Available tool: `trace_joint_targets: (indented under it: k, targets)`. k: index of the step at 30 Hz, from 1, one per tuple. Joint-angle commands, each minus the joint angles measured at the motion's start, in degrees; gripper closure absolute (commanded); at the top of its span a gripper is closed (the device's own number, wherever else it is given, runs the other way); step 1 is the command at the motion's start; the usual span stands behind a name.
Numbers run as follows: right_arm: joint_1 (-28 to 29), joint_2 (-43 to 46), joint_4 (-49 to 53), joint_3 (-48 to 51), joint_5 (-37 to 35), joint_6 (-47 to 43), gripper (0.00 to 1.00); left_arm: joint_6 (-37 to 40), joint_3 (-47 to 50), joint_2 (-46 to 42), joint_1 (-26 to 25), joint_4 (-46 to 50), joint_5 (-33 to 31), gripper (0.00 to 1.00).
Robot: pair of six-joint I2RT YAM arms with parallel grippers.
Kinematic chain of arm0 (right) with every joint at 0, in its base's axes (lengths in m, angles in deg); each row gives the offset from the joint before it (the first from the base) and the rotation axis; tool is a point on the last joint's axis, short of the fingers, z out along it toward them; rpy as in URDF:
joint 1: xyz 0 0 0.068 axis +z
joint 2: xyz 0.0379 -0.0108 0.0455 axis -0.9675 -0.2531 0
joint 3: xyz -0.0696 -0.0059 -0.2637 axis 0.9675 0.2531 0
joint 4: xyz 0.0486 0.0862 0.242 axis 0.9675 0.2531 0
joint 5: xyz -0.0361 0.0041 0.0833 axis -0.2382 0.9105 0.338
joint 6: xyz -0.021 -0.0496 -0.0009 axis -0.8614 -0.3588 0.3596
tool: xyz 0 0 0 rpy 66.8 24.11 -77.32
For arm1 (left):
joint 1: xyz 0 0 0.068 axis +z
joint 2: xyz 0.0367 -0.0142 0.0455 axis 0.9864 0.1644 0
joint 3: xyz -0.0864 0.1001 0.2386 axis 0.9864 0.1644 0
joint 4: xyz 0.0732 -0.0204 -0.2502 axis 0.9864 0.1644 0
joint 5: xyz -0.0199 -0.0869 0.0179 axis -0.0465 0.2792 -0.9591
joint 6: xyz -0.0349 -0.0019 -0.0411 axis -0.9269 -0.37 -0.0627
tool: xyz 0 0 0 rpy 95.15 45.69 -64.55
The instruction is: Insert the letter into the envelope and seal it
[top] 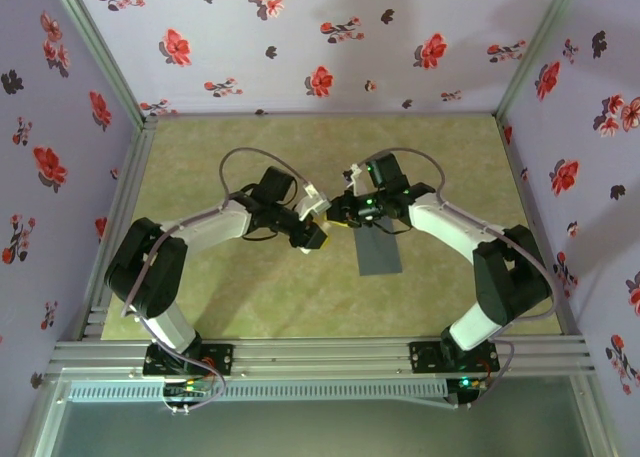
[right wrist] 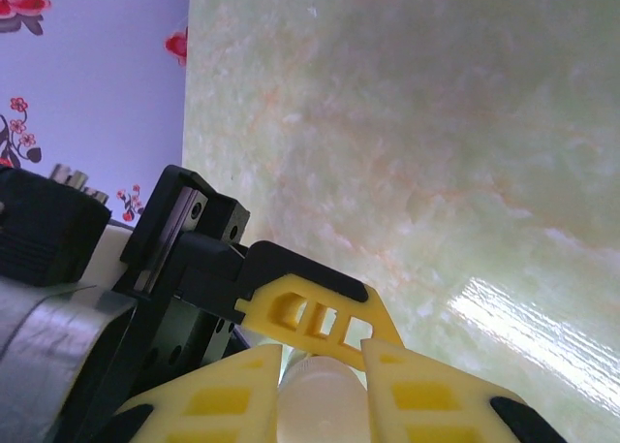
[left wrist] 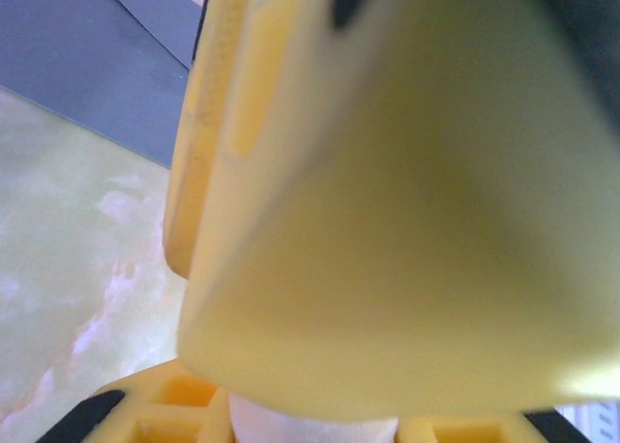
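While our left gripper [top: 314, 235] and right gripper [top: 346, 215] both clamp the small white cylindrical stick [right wrist: 310, 393], likely uncapping glue, the flat slate-grey paper envelope [top: 380, 252] waits just beneath; whether the letter sits inside, we cannot tell

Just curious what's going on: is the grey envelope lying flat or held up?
Flat, it seems: from above the envelope lies spread on the table, no edge visibly raised. Whether its flap is open: cannot tell.

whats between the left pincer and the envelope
Top view: just a bare strip of table between the left pincer and the envelope.
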Motion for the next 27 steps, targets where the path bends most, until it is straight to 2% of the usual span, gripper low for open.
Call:
trace_joint_targets:
  k: [1, 16, 21, 27]
  targets:
    - [8.6, -1.7, -3.6, 1.1, 11.8, 3.2, 0.91, -1.6, -3.4, -1.0, -0.6, -19.0, 1.3, 1.00]
    - [13.9, -5.3, -12.6, 2.2, 12.3, 9.8, 0.92, -1.1, -5.7, -0.3, 1.7, -18.8, 3.6, 1.00]
    - [14.3, -5.9, -12.0, 2.3, 13.4, 9.1, 0.93, -1.2, -5.5, -0.3, 2.2, -18.9, 4.0, 1.00]
    - [14.6, -5.7, -11.8, 2.5, 13.3, 8.8, 0.93, -6.1, -3.6, -0.4, 3.2, -24.0, 4.1, 1.00]
